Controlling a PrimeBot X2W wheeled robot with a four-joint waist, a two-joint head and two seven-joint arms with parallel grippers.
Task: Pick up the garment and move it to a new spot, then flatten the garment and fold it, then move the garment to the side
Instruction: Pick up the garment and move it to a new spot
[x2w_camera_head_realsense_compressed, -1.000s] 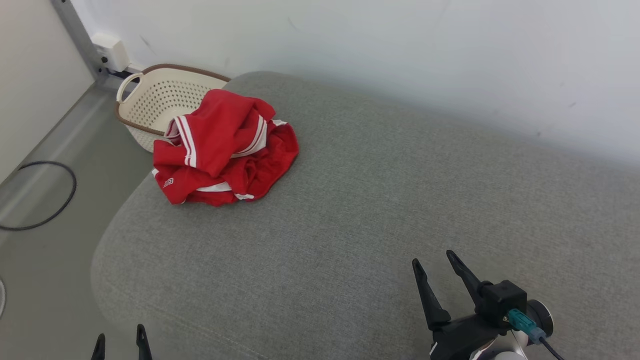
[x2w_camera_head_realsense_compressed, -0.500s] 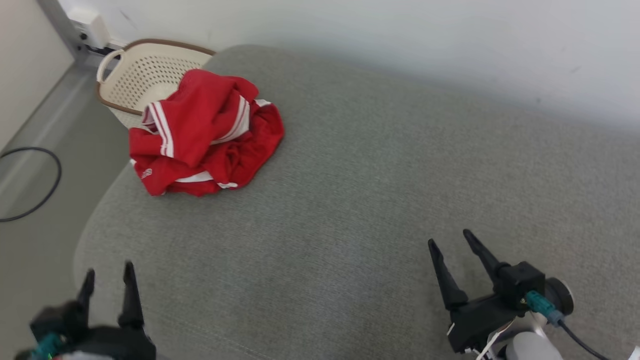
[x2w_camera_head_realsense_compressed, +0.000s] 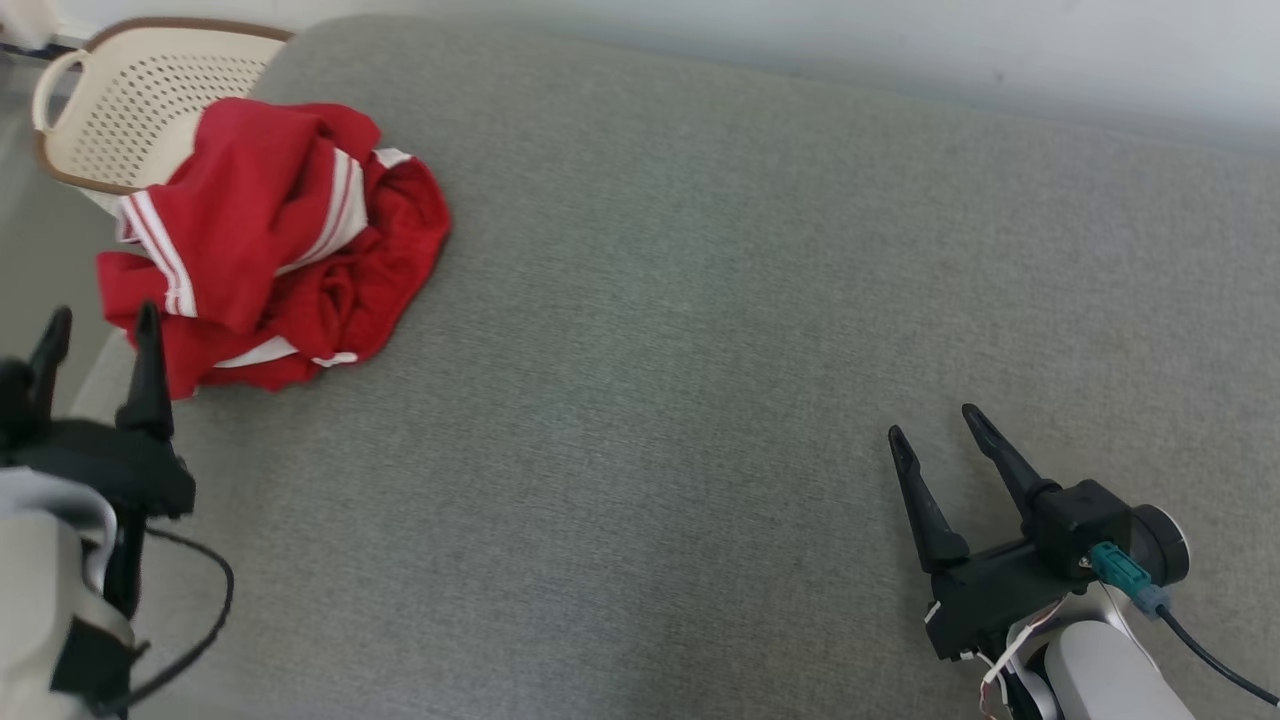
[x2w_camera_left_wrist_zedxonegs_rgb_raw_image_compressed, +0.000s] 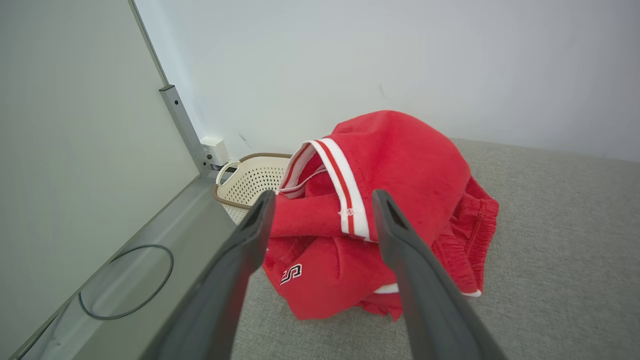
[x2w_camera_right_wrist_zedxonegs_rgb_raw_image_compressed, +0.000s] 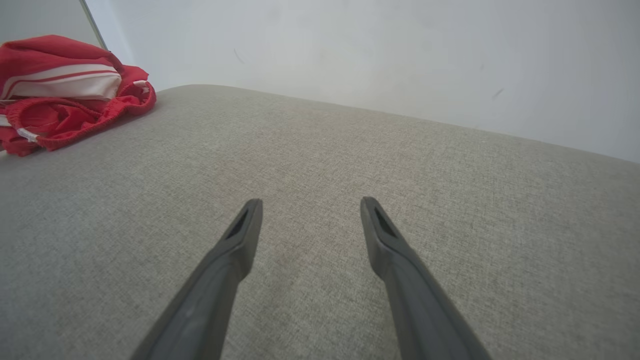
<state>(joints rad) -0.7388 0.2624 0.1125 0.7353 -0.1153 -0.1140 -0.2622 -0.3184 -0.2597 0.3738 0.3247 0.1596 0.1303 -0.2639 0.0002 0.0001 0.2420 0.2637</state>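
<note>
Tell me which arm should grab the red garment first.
Left. The left pincer hangs open beside the crumpled red garment, which its wrist view frames dead ahead. The right pincer, also open, is far across the grey cushion.

A: Where does the garment (x2w_camera_head_realsense_compressed: 270, 240) lie?
B: Heaped on the cushion (x2w_camera_head_realsense_compressed: 700, 350), far left corner, right at the edge. The basket (x2w_camera_head_realsense_compressed: 130, 100) stands behind it and further left, off the cushion, down on the floor (x2w_camera_left_wrist_zedxonegs_rgb_raw_image_compressed: 190, 215) by the wall (x2w_camera_head_realsense_compressed: 1000, 40). Touching or apart, cannot tell.
A: The grippers?
B: Left gripper (x2w_camera_head_realsense_compressed: 104, 315) just before the garment's near-left side, at the cushion's left edge. Right gripper (x2w_camera_head_realsense_compressed: 932, 421) over the cushion's near right part, well apart from the garment.
A: Anything else?
B: The wall runs behind the cushion's far edge. A cable loop (x2w_camera_left_wrist_zedxonegs_rgb_raw_image_compressed: 172, 260) lies on the floor, left of the cushion, before the basket.
</note>
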